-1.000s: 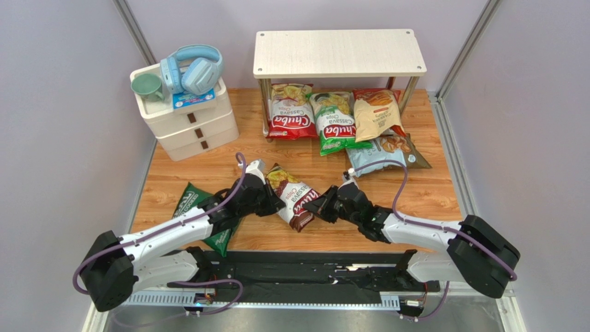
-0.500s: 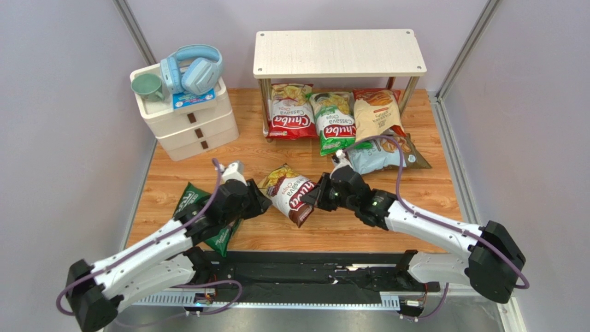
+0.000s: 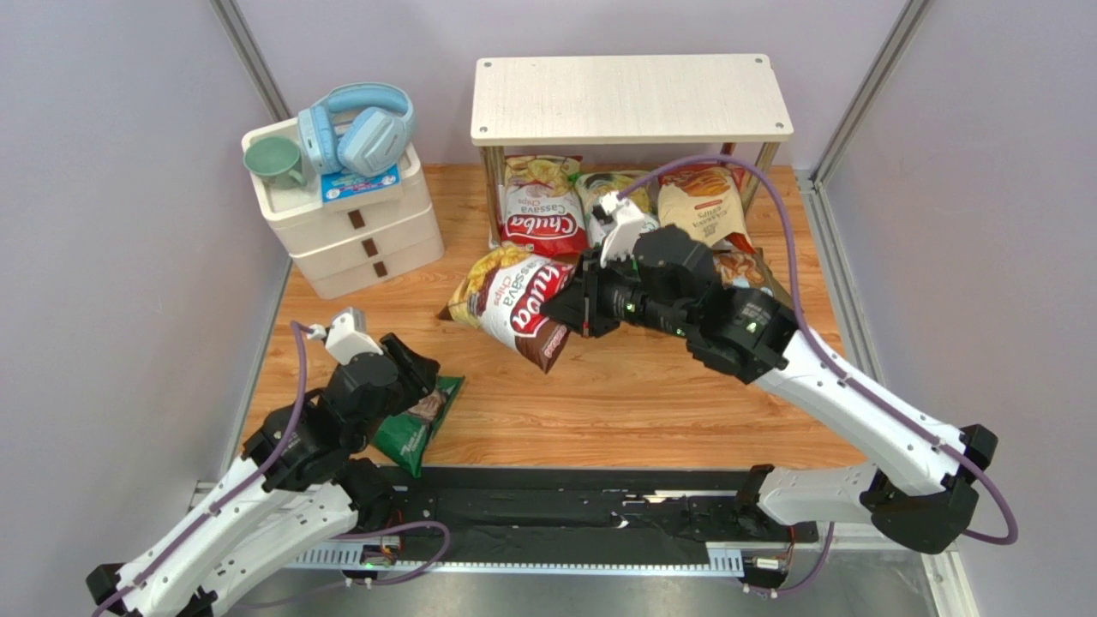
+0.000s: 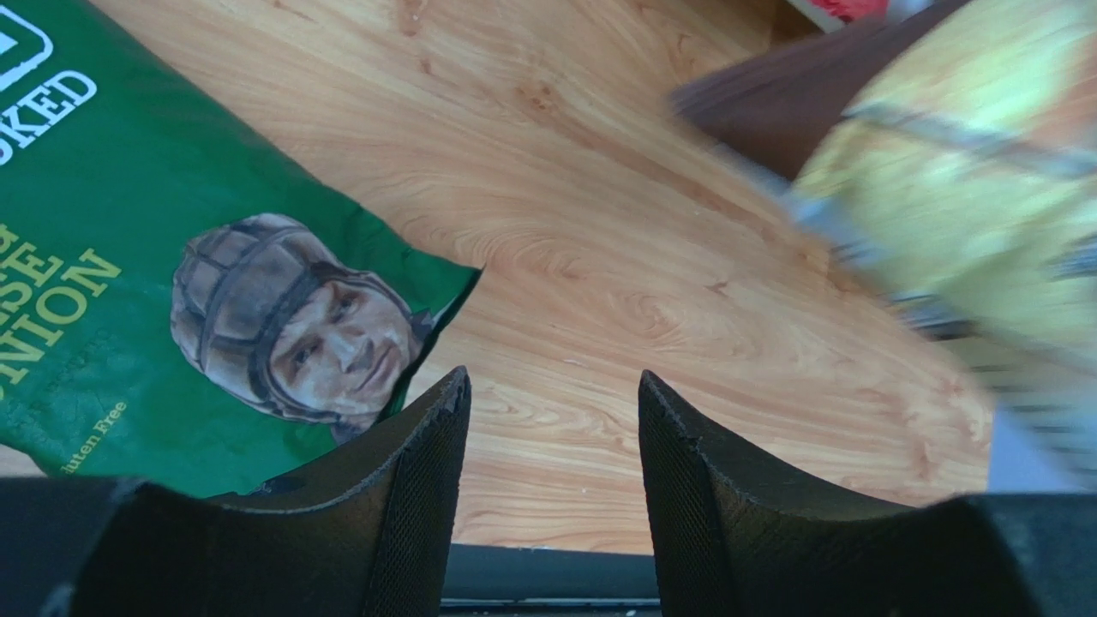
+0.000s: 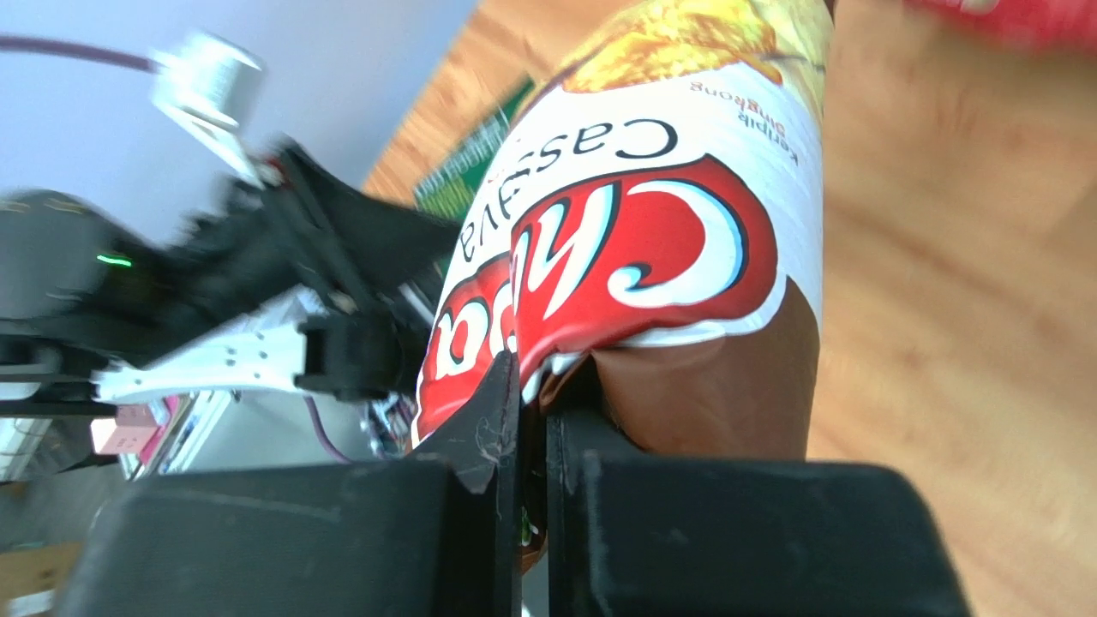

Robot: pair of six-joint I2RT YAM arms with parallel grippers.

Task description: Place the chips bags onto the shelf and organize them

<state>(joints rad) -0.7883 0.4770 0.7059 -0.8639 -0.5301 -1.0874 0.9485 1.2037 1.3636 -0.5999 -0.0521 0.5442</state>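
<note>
My right gripper is shut on the brown end of a brown "Chuba Cassava" chips bag and holds it in the air in front of the shelf. The wrist view shows the bag pinched by its edge in the right gripper. My left gripper is open and empty, low over the table beside the dark green bag with a man's face. Red, green and cream-orange bags lean under the shelf, partly hidden by my right arm.
A white three-drawer unit stands at the back left, carrying blue headphones and a green cup. A black rail runs along the near table edge. Grey walls close in both sides.
My left gripper has opened, let go of the brown bag and drawn back to the near left. My right gripper has lifted that bag up and toward the shelf.
</note>
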